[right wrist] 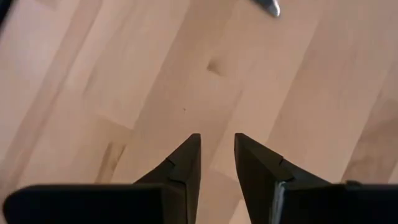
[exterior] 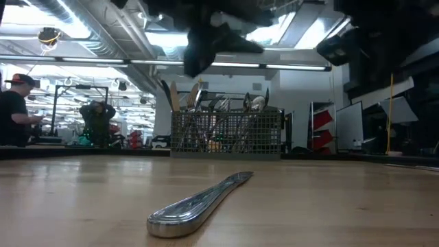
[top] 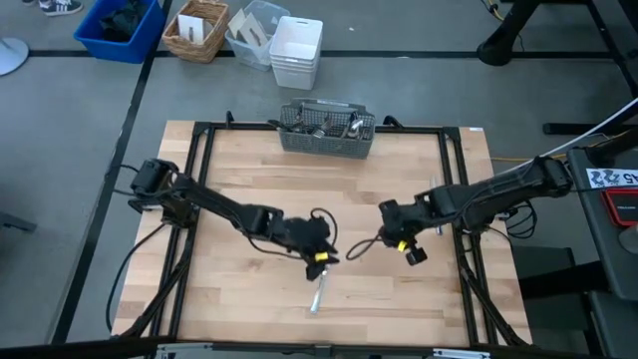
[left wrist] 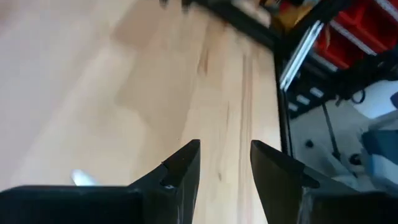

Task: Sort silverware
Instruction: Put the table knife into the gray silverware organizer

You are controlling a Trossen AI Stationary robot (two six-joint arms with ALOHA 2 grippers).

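Two pieces of silverware (top: 317, 293) lay loose; left end effector (top: 321, 261) hovered above one, parted, empty. Next: descend, pinch.

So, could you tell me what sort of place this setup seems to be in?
Probably a robotics lab or workshop: a wooden table inside a black frame, overhead pipes and strip lights, red storage bins, and people at benches beyond.
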